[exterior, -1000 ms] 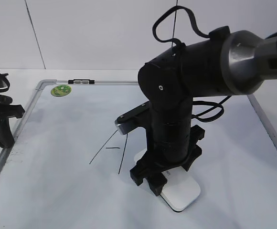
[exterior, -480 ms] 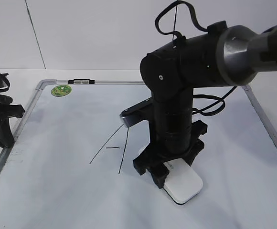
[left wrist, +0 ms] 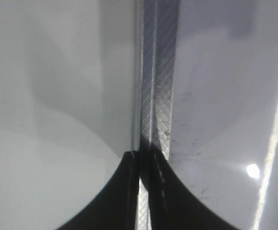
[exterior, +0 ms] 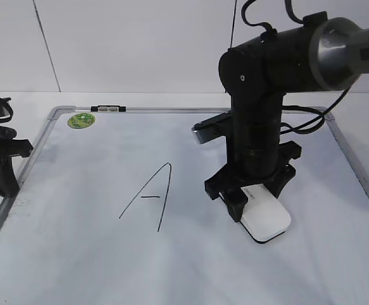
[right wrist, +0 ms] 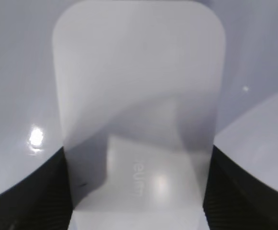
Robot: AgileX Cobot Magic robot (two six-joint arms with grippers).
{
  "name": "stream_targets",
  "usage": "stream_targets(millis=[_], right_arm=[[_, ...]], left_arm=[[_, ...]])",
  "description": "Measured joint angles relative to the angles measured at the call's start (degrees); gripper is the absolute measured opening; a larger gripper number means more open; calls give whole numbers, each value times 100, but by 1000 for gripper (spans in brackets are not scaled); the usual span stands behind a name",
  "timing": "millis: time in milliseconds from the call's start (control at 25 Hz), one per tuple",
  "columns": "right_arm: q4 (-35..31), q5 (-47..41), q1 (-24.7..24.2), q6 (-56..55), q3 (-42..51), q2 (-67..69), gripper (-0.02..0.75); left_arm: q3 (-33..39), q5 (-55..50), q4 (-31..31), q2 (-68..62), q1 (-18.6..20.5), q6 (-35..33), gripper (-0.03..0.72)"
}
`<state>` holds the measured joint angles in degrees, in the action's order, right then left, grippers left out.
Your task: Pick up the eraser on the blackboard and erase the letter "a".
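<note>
The white eraser (exterior: 267,219) lies flat on the blackboard (exterior: 70,254), right of a tall capital "A" (exterior: 149,197). My right gripper (exterior: 251,190) stands upright over the eraser and is shut on it. In the right wrist view the eraser (right wrist: 139,96) fills the space between the jaws (right wrist: 136,191), with grey lettering on its top. No small lowercase "a" shows on the board; the arm and the eraser hide part of the surface. My left gripper (exterior: 0,159) is shut and empty at the board's left edge.
A round green sticker (exterior: 81,120) sits at the board's far left corner, next to a small clip (exterior: 107,108) on the frame. In the left wrist view the silver frame rail (left wrist: 156,72) runs straight under the left gripper (left wrist: 144,158).
My right gripper has slid the eraser to the right and a little away across the board. The capital "A", partly hidden before, now shows whole. The left arm has not moved.
</note>
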<state>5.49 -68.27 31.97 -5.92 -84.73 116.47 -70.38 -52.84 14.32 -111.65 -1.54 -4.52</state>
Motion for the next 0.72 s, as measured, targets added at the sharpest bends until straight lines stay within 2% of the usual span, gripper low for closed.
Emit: stream_targets(millis=[280,720], right_arm=[[25,-46,-68,-48,-112,-206,559],[380,101,-68,-701,-112,-1822,559]], left_arm=[[0,0,0,0,0,0,16],[0,11,3,0,0,0,16]])
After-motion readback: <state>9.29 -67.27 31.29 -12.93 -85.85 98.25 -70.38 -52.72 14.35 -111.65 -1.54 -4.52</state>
